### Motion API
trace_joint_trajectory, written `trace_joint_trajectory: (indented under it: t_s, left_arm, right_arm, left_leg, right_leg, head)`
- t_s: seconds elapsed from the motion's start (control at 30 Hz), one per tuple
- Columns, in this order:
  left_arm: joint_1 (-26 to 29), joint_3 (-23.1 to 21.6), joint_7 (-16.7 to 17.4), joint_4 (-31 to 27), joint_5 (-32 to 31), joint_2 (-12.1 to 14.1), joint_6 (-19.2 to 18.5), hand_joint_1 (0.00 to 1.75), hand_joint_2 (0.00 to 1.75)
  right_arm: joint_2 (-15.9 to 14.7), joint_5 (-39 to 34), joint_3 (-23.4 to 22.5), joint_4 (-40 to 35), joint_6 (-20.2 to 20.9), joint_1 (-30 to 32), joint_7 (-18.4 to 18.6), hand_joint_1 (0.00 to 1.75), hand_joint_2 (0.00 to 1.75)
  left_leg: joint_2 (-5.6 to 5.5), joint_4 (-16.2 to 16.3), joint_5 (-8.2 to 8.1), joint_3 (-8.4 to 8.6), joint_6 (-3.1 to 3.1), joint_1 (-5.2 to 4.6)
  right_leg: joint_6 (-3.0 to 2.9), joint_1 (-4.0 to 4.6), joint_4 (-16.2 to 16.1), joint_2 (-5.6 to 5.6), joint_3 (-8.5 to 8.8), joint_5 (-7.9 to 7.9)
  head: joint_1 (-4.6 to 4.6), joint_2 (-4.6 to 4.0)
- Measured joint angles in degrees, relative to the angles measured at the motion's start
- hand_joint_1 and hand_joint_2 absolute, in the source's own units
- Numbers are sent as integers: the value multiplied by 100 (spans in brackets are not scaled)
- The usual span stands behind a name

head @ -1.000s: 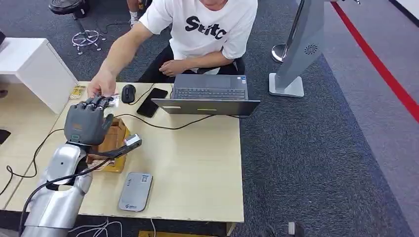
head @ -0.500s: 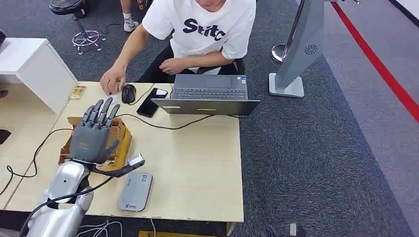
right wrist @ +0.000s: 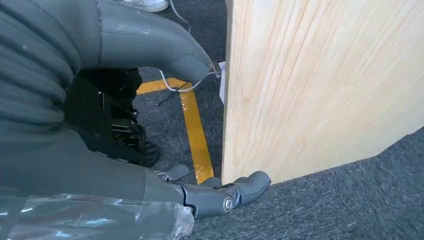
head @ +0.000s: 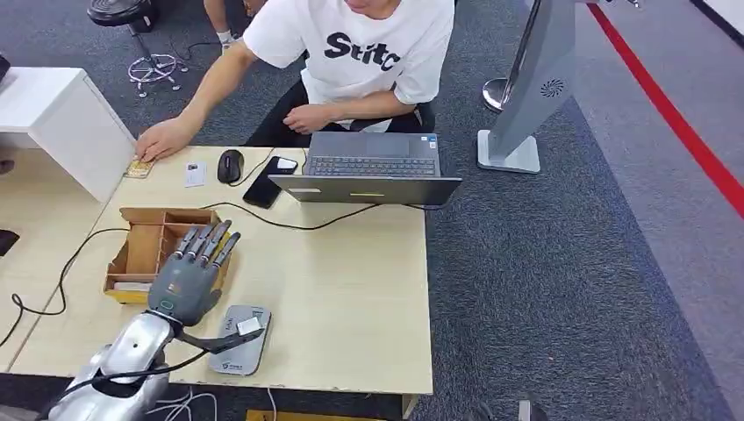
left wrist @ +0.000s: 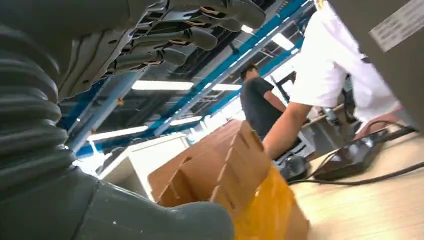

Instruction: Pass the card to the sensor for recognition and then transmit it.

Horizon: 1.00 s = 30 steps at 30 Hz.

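Left robot hand empty, fingers straight, apart.

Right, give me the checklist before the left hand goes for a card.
1. Left hand empty, fingers spread: ok.
2. White card lies free on the table, beside the mouse: ok.
3. Card area free of people: not ok, the person's hand rests close by, at the yellow card.
4. Straight path to the card: not ok, the cardboard box lies between.
5. Sensor flat beside the left hand: ok.
6. Right hand hangs below the table edge, holding nothing: ok.
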Motion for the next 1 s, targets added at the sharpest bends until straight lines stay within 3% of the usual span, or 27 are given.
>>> trace_joint_trajectory:
  t_s: [0.27, 0.7, 1.0]
  left_arm:
    - [339, 287, 167, -346, -59, -4, 57, 0, 175]
    - [687, 592, -129, -638, -7, -112, 20, 0, 175]
    - [744, 765, -155, -619, 41, -136, -13, 0, 175]
  right_arm:
    - [0, -31, -55, -2, 4, 45, -24, 0, 175]
    - [0, -28, -140, -7, 9, 66, -35, 0, 175]
    - [0, 28, -149, -7, 13, 67, -35, 0, 175]
  left_leg:
    - [0, 0, -1, -1, 0, 0]
    - [0, 0, -1, -1, 0, 0]
    - [-1, 0, -1, -1, 0, 0]
  right_leg:
    - [0, 0, 0, 0, 0, 0]
    - [1, 0, 0, 0, 0, -1]
    - [2, 0, 0, -1, 0, -1]
  head:
    - [0, -2]
    - [0, 0]
    - [0, 0]
